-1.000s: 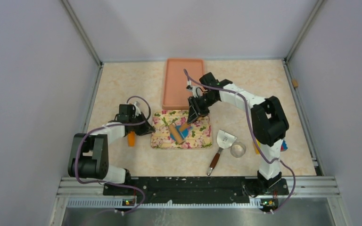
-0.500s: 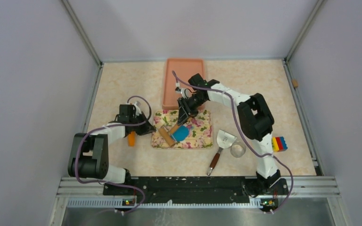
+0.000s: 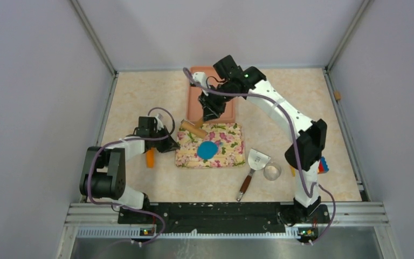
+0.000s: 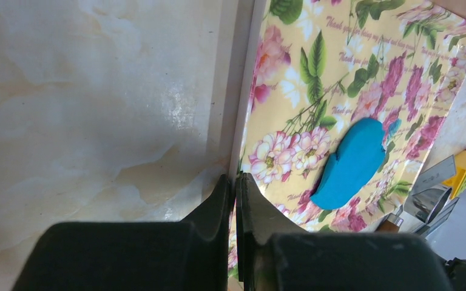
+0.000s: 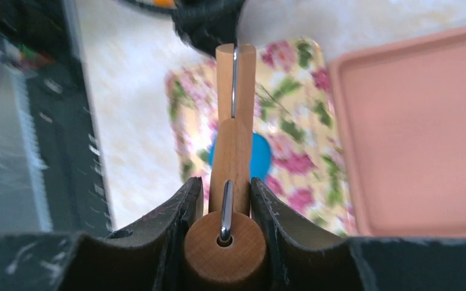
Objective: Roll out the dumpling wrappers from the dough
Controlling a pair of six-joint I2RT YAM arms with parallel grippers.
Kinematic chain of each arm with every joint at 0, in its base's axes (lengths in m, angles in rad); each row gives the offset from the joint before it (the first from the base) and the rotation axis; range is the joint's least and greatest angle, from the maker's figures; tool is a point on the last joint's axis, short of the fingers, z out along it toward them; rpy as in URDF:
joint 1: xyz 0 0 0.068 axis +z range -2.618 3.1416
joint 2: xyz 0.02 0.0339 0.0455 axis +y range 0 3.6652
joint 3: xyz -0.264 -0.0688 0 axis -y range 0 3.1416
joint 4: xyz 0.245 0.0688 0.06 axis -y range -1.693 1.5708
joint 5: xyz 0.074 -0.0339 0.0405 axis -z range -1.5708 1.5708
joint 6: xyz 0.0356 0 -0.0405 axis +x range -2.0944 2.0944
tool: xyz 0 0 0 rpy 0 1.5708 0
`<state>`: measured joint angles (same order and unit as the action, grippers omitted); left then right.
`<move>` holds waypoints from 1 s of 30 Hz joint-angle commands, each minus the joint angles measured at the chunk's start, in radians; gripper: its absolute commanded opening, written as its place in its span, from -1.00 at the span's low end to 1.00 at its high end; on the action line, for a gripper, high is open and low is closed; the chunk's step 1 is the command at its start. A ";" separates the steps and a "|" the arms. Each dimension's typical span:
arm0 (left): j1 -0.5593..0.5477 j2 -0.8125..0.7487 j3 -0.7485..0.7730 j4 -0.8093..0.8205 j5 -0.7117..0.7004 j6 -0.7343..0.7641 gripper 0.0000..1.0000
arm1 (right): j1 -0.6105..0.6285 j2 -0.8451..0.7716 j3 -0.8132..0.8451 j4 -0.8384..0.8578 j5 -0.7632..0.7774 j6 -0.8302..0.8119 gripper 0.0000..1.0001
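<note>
Right tool [image 5: 226, 188]: clamped on the end handle of the wooden rolling pin [image 5: 233, 145], one finger on each side of the handle. Reaches in from the right side of the bench [image 3: 140, 102], over the salmon tray [image 3: 193, 108]. Holds the pin over the far left corner of the floral mat [image 3: 229, 154]; cannot tell whether it touches the mat.

Left tool [image 4: 235, 182]: fingers pressed together, only a thin slit between them. Sits at the left edge of the mat, with that edge running straight into the slit, so closed on the mat itself.

Dough [image 3: 209, 149]: bright blue, rolled flat, roughly round with a slightly uneven outline. Lies on the middle of the mat, apart from both tools and just near of the pin. In the right wrist view, shows partly behind the pin.

Mat: around the middle of the bench, a little toward the near edge. Tray: just beyond it, against the middle of the far edge.

Toward the near right corner: a metal spatula [image 3: 256, 160] with a wooden handle, and touching or just beside it a metal ring cutter [image 3: 272, 171]. Further right, a toy brick [image 3: 322, 164], half hidden behind the right arm.

Beside the left arm, left of the mat: a small orange thing [image 3: 150, 158], too small to name.
</note>
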<state>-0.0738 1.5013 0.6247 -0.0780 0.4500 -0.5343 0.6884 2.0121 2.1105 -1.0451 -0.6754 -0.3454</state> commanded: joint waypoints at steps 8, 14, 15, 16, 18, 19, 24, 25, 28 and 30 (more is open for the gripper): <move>0.003 0.017 0.016 0.008 -0.034 -0.030 -1.00 | 0.336 -0.364 -0.454 0.132 0.709 -0.672 -1.00; 0.009 0.030 0.028 -0.010 -0.038 -0.038 -1.00 | 0.358 -0.332 -0.487 0.173 0.720 -0.722 -1.00; 0.009 0.031 0.029 -0.012 -0.037 -0.038 -1.00 | 0.364 -0.327 -0.497 0.188 0.722 -0.727 -1.00; 0.009 0.032 0.029 -0.013 -0.035 -0.038 -1.00 | 0.368 -0.324 -0.506 0.200 0.723 -0.729 -1.00; 0.009 0.032 0.031 -0.016 -0.034 -0.036 -1.00 | 0.372 -0.316 -0.522 0.219 0.720 -0.735 -1.00; 0.009 0.029 0.031 -0.017 -0.035 -0.036 -1.00 | 0.372 -0.309 -0.527 0.225 0.719 -0.738 -1.00; 0.011 0.020 0.027 -0.015 -0.040 -0.037 -1.00 | 0.374 -0.303 -0.565 0.245 0.696 -0.739 -1.00; 0.011 0.020 0.024 -0.016 -0.042 -0.038 -1.00 | 0.373 -0.302 -0.574 0.244 0.685 -0.739 -1.00; 0.011 0.019 0.018 -0.006 -0.049 -0.041 -1.00 | 0.374 -0.299 -0.604 0.261 0.655 -0.737 -1.00; 0.011 0.020 0.018 -0.006 -0.052 -0.041 -1.00 | 0.372 -0.287 -0.620 0.267 0.639 -0.743 -1.00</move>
<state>-0.0715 1.5105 0.6350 -0.0860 0.4511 -0.5507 1.0519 1.7130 1.5055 -0.8391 0.0078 -1.0657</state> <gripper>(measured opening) 0.064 0.333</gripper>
